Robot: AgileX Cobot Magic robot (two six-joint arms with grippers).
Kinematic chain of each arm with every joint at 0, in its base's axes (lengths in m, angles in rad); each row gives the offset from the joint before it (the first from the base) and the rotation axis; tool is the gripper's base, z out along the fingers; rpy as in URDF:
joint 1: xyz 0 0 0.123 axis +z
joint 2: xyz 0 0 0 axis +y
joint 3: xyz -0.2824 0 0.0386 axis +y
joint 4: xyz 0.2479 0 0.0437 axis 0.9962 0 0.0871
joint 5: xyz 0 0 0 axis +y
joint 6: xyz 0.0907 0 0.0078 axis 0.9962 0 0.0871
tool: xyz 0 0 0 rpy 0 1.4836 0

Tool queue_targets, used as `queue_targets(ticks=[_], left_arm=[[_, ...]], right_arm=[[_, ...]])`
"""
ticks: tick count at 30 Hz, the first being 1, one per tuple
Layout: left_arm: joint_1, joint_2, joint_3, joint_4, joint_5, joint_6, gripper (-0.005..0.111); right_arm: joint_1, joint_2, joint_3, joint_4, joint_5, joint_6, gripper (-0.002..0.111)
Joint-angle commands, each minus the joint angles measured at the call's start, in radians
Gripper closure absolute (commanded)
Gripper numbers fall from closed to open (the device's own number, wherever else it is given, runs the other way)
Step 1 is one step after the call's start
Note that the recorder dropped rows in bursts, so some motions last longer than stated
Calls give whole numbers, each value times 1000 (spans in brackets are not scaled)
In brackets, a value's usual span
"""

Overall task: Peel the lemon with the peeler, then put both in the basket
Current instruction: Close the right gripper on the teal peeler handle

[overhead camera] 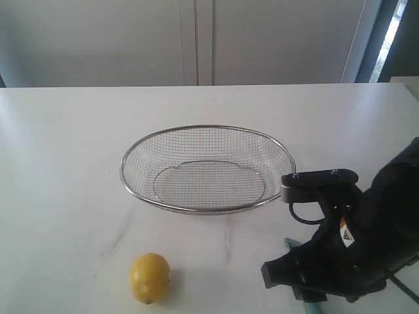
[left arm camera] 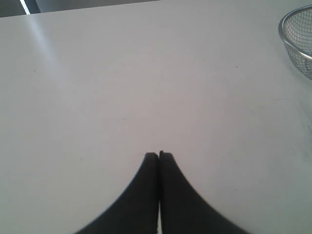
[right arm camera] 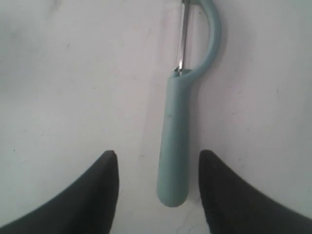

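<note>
While the right end effector [right arm camera: 158, 153] is partly open, gripping nothing, the peeler [right arm camera: 173, 141] is seen lying below its jaws, untouched, toward the tabletop's [right arm camera: 73, 73] right edge; the left end effector [left arm camera: 159, 155] is closed, empty.

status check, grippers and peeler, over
Right gripper open, above peeler handle. Left gripper shut, empty. Lemon whole, outside empty basket. Nothing in the way.
</note>
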Motion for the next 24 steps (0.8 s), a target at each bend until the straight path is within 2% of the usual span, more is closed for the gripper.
queue_targets(ticks=[1,14,24], left_arm=[[-6,-5,4,-6,1,0,107],[-6,-5,4,-6,1,0,107],[-6,-5,4,-6,1,0,107]], right_arm=[[3,15,18,-21,-40,6,59],[3,15,179,-21,-269,6,59],[3,15,179,-21,-282,6,59]])
